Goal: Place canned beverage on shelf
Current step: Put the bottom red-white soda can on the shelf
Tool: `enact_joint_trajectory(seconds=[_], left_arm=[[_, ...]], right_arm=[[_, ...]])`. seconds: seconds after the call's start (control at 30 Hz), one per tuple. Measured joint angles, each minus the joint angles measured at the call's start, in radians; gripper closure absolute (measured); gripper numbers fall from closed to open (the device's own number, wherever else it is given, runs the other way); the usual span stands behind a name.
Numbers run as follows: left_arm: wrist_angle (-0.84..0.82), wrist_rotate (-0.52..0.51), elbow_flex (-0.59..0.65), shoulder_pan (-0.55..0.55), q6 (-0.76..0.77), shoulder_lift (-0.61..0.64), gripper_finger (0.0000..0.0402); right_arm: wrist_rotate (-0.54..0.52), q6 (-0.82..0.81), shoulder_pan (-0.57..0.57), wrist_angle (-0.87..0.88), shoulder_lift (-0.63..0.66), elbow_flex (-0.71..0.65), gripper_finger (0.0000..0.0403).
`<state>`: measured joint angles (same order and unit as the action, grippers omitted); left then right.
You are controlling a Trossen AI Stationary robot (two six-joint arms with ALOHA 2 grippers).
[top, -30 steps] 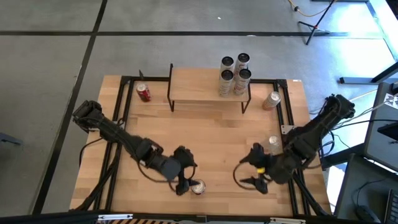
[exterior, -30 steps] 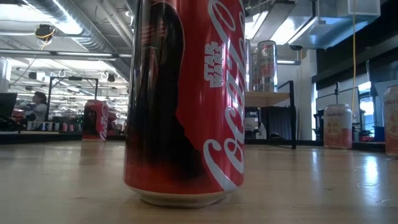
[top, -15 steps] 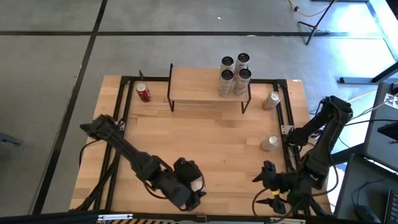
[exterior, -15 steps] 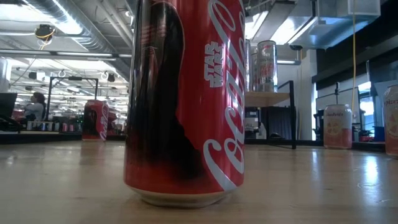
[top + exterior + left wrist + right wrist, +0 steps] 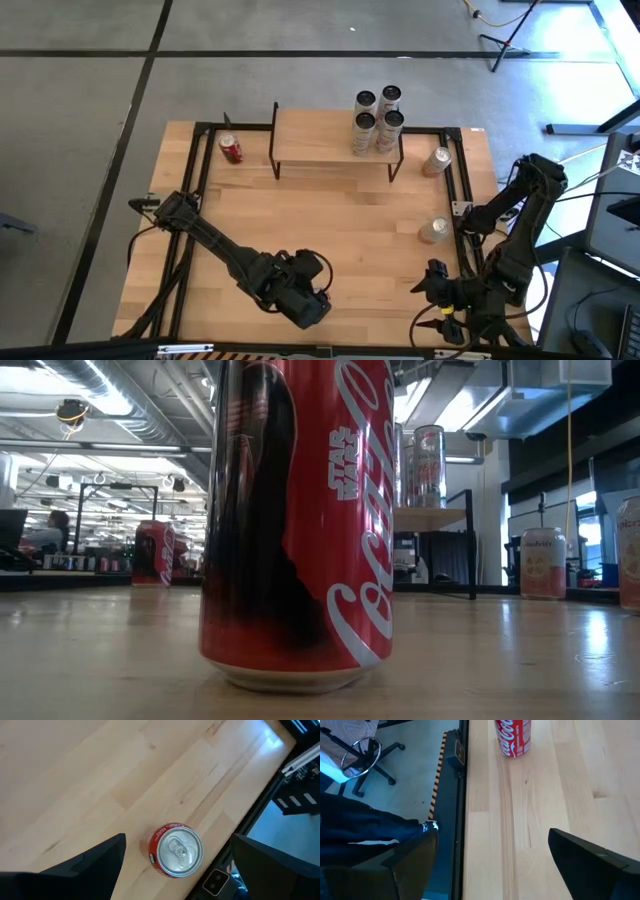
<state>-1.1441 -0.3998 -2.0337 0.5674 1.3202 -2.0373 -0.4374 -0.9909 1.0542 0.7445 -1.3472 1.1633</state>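
Observation:
A red cola can (image 5: 179, 851) stands upright on its base on the tabletop near the table's near edge. It fills the low view (image 5: 300, 520). My left gripper (image 5: 178, 838) hovers over it, pointing down and open, with its fingers well above the can and touching nothing. In the high view the left gripper (image 5: 305, 295) hides the can. My right gripper (image 5: 440, 300) is open and empty at the near right edge, and its wrist view shows the can (image 5: 513, 737) farther off. The shelf (image 5: 320, 140) stands at the far middle.
Several cans (image 5: 377, 120) stand on the shelf's right end. A red can (image 5: 231, 150) stands on the table left of the shelf. A peach can (image 5: 436, 160) and another can (image 5: 433, 230) stand along the right rail. The black rail (image 5: 456, 795) runs beside my right gripper.
My left gripper has turned and come down a little over the red can, which has stayed where it was. My right gripper has drawn back toward the table's near right corner.

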Motion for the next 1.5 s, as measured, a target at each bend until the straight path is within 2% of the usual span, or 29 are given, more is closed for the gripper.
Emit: enact_joint_trajectory(seconds=[0.33, 0.57, 1.17, 1.27, 1.5], left_arm=[[0.025, -0.006, 0.002, 0.003, 0.006, -0.022, 0.0056], [0.086, 0.016, 0.002, 0.011, -0.032, -0.087, 0.0056], [0.098, 0.078, 0.002, 0.023, -0.049, -0.196, 0.0056], [0.099, 0.078, 0.002, 0.023, -0.074, -0.205, 0.0069], [0.102, 0.067, 0.002, 0.020, -0.179, -0.207, 0.0140]], right_arm=[[-0.005, 0.003, 0.000, 0.023, 0.000, 0.000, 0.0038], [-0.005, 0.008, 0.000, 0.046, 0.000, 0.000, 0.0038], [-0.006, 0.033, 0.000, 0.095, 0.000, 0.000, 0.0038], [-0.007, 0.034, -0.001, 0.096, 0.000, 0.000, 0.0038], [-0.007, 0.034, -0.001, 0.094, 0.000, 0.000, 0.0038]])
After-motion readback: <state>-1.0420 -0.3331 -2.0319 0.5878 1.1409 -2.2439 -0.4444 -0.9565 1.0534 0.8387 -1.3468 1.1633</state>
